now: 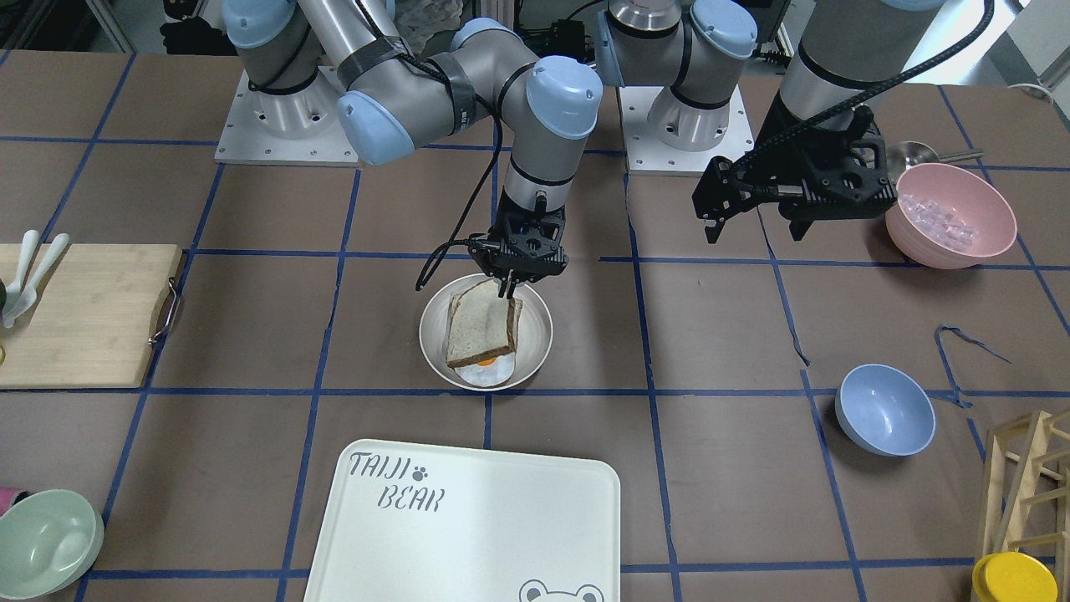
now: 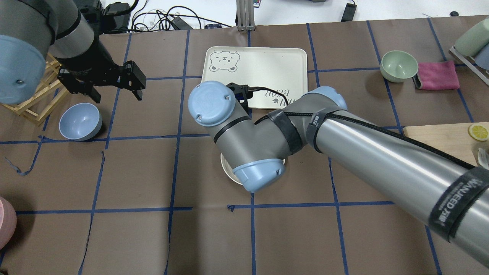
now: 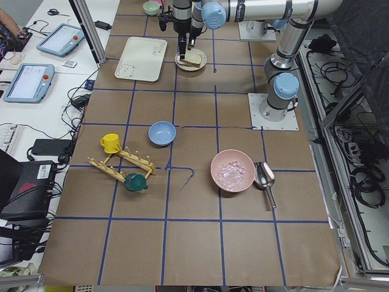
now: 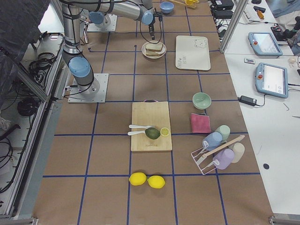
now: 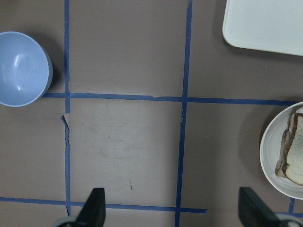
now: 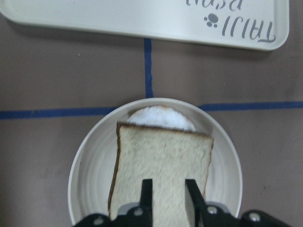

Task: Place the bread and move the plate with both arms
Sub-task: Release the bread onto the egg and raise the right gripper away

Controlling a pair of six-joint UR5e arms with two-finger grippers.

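Three bowls (image 1: 951, 216) (image 1: 884, 409) (image 1: 48, 543), one plate (image 1: 539, 330), one tray (image 1: 468, 535)

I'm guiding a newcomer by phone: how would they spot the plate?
Start at the TAIJI BEAR tray; off its lettered edge, beneath the right claw, sits the plate. It is round, shallow and cream-white; unlike the blue bowl, it holds bread.

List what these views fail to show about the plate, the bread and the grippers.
- Overhead exterior: the right arm hides the bread and most of the plate.
- Right wrist: fingers of the right gripper overlap the bread; whether they pinch it is unclear.
- Front-facing: the bread covers most of the egg.
- Left wrist: the frame edge cuts off the plate.
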